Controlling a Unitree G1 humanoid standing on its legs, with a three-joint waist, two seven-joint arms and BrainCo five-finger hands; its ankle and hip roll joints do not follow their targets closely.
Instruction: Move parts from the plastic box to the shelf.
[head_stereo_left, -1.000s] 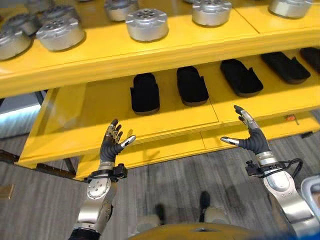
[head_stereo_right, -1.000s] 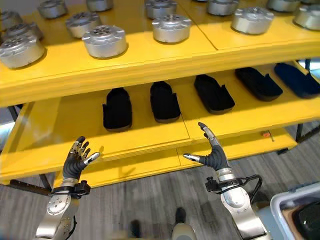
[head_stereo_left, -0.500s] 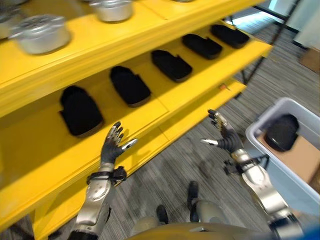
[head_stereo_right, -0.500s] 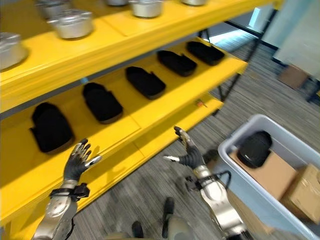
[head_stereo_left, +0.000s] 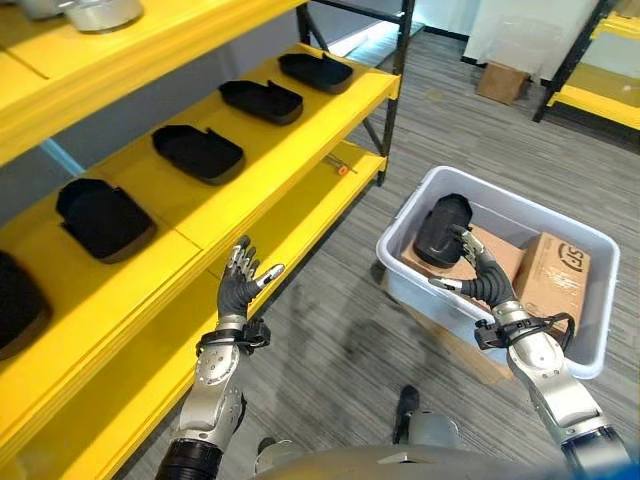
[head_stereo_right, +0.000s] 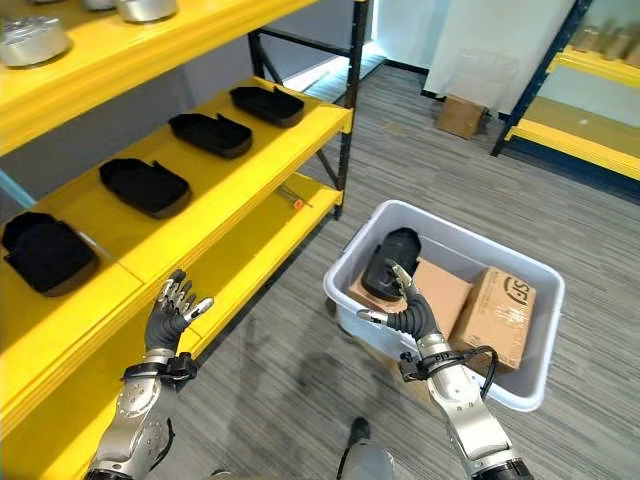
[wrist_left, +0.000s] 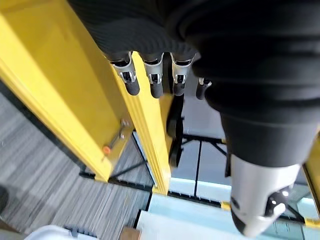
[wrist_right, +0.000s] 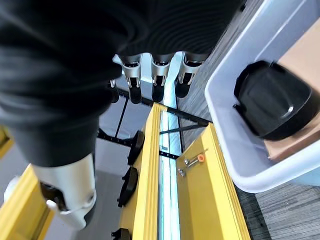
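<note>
Turning to the plastic box is the step in hand, I judge, and it calls for care from left to right across the scene. On the left stands the yellow shelf (head_stereo_left: 250, 190) with five black parts (head_stereo_left: 198, 152) already lying in a row on its middle level; free yellow surface shows between and around them, so a landing spot should be chosen clear of its neighbours. The left hand (head_stereo_left: 240, 283) hovers near the shelf's lower edge, fingers straight and spread, holding nothing. To the right, the right hand (head_stereo_left: 472, 272) is raised at the near wall of the grey plastic box (head_stereo_left: 590, 350), fingers apart and empty, just short of the black part (head_stereo_left: 440, 228) inside.

A good grasp would come from above, fingers closing across the part's narrow width, lifting straight up to clear the rim. The part is dark, matte and rounded, like a moulded shell, leaning on a cardboard carton (head_stereo_left: 555, 275) at the box's left end, so it may slip or tip when touched.
</note>
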